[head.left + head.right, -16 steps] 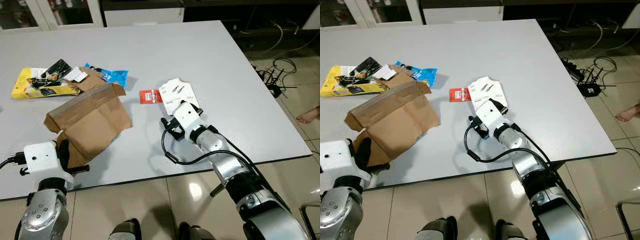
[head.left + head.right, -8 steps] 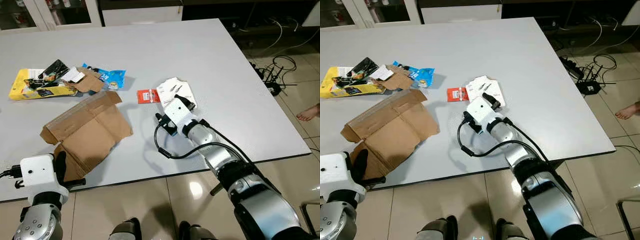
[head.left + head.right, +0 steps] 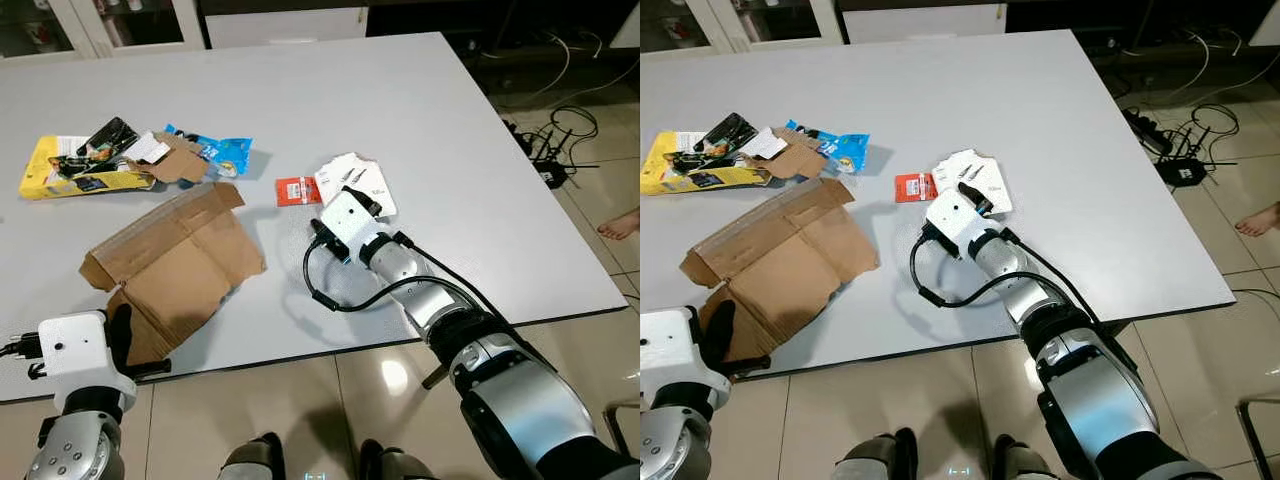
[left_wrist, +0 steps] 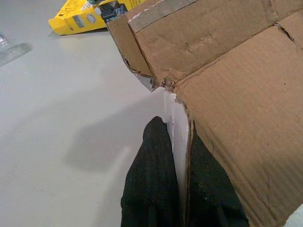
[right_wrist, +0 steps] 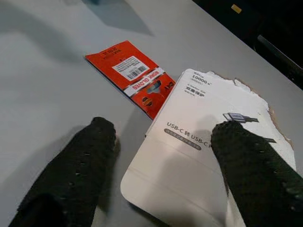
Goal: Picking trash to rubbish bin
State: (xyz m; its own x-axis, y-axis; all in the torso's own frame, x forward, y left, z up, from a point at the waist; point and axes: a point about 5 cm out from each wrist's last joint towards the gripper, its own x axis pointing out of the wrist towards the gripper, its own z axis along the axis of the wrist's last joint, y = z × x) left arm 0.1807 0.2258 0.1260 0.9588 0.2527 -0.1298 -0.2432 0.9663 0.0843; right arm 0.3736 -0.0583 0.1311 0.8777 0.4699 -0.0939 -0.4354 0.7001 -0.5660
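A flattened brown cardboard box (image 3: 175, 255) lies on the white table (image 3: 430, 110) at the near left. My left gripper (image 4: 177, 127) is shut on its near edge by the table's rim, both black fingers pinching the board. My right gripper (image 5: 163, 127) is open, its fingers astride the near corner of a torn white USB-C cable pouch (image 5: 208, 142). A small red packet (image 5: 135, 75) lies right beside the pouch. Farther left are a yellow packet (image 3: 75, 170), a blue wrapper (image 3: 225, 152) and a cardboard scrap (image 3: 180, 160).
The table's near edge (image 3: 330, 350) runs just in front of me above a glossy tiled floor. Cables and a power strip (image 3: 555, 165) lie on the floor to the right, with a person's foot (image 3: 622, 222) beyond. Cabinets stand behind the table.
The cardboard, held up like a tent before, has sunk flatter as my left gripper dropped toward the table's edge. My right gripper has slid forward to the white pouch.
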